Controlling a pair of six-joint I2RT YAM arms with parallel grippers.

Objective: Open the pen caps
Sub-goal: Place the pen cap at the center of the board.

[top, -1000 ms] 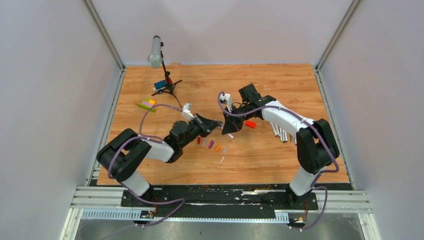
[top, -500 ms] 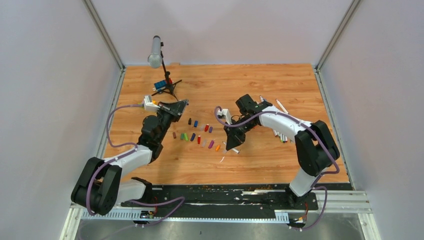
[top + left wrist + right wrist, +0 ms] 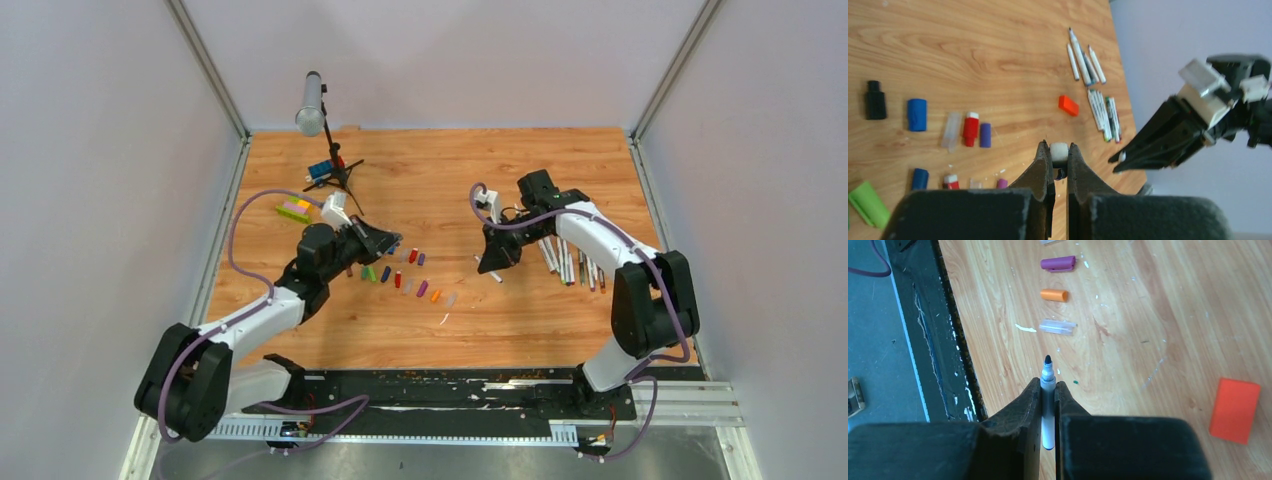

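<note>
While clamped, left hand (image 3: 1058, 146) holds perhaps a cap (image 3: 1058, 152).

You had no readable text, label, brand or number in any view. Pens (image 3: 1079, 56) and caps (image 3: 970, 129) sat too small and blurred for print to be told.

Top cam looks down from behind the table's (image 3: 450, 170) near edge; 2 wrist cams hover close, both catching the orange block (image 3: 1068, 105).
</note>
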